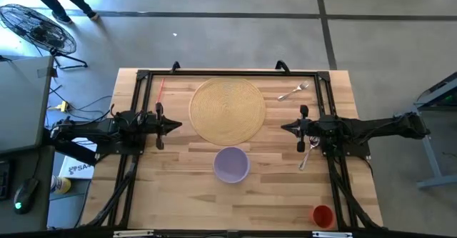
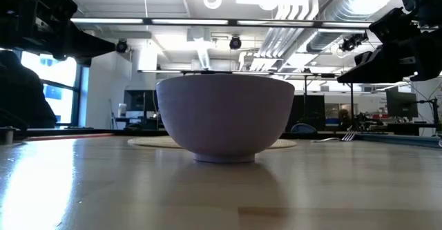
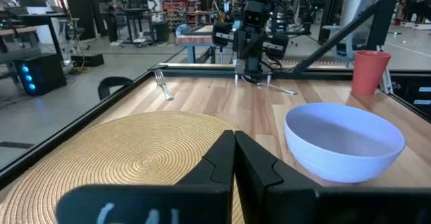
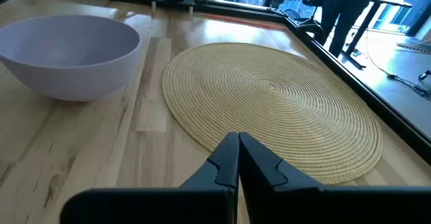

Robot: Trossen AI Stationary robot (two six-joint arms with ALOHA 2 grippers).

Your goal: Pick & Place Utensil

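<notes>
Both arms are parked low over the worktop (image 1: 178, 195), facing each other across the woven placemat (image 1: 227, 111). The left gripper (image 1: 173, 125) is clenched and empty, and so is the right gripper (image 1: 285, 128); nothing is grasped. A fork (image 1: 293, 91) is seen beyond the mat's far right edge. What looks like a spoon (image 1: 306, 156) lies partly hidden under the right arm. The lilac bowl (image 1: 231, 164) and red cup (image 1: 323, 215) are left untouched, probably as targets.

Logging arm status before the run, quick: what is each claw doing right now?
Left claw: closed, empty, just left of the placemat.
Right claw: closed, empty, at the placemat's right side.
</notes>
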